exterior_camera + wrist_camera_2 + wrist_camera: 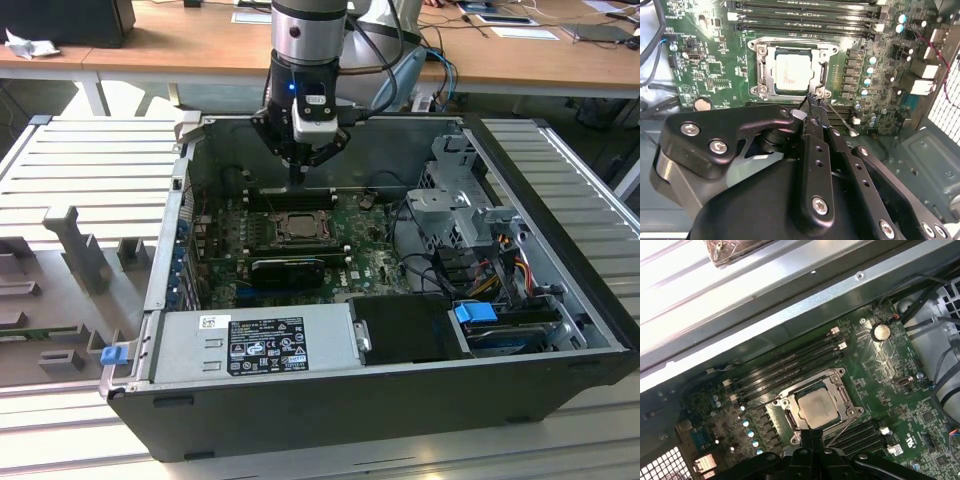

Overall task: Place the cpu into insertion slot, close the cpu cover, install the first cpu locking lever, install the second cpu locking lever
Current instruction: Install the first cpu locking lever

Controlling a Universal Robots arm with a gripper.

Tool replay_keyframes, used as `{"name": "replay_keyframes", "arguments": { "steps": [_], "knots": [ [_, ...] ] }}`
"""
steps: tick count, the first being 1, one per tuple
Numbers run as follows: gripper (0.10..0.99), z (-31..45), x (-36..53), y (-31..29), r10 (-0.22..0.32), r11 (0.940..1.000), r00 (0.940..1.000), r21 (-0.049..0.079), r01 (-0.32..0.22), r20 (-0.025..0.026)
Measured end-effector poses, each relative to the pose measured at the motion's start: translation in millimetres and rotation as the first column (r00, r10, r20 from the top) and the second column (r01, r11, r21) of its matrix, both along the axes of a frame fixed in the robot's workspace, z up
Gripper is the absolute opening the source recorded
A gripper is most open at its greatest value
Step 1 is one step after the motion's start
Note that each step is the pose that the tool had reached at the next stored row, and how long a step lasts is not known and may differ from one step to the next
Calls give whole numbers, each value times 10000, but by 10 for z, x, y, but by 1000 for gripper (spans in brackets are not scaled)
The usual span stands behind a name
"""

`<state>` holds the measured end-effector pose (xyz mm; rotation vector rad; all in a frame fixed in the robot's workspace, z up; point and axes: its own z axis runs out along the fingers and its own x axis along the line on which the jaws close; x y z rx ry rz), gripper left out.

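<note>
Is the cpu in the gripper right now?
No, the cpu lies flat within the cpu cover window, while the gripper, fingers shut, sits at the cover's corner.

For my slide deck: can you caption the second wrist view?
Shut claw at a corner of the closed cpu cover, cpu showing through its window, a thin locking lever alongside.

arm: comes down from the upper centre of the frame into the open computer case.
gripper: points down, fingers meeting at the tip, just above the insertion slot.
cpu: pale square lying in the slot, near the frame's centre.
memory slots: black ribbed rows just below the slot.
power supply: grey box with a label, lower centre.
desk: wooden, along the top.
</note>
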<state>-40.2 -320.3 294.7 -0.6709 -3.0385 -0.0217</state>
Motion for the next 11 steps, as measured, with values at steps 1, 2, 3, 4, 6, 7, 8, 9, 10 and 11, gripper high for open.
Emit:
{"name": "replay_keyframes", "arguments": {
  "steps": [1,2,3,4,6,7,8,9,10,11],
  "knots": [
    [106,0,0,0,172,9999,9999,0,-172,0],
    [106,-1,0,0,395,9992,9992,2,-395,1],
    [106,-1,0,0,627,9980,9980,1,-627,4],
    [106,-1,1,0,780,9970,9970,1,-780,7],
    [106,-1,0,0,1405,9901,9901,-2,-1405,31],
    [106,-1,0,-1,1702,9854,9854,-7,-1702,53],
    [106,-2,1,-1,1821,9833,9833,-8,-1821,64],
    [106,-2,1,-2,1941,9810,9810,-10,-1941,75],
    [106,-3,1,-4,2108,9775,9775,-11,-2108,89],
    [106,-3,0,-6,2224,9749,9749,-14,-2224,98]
  ]
}}
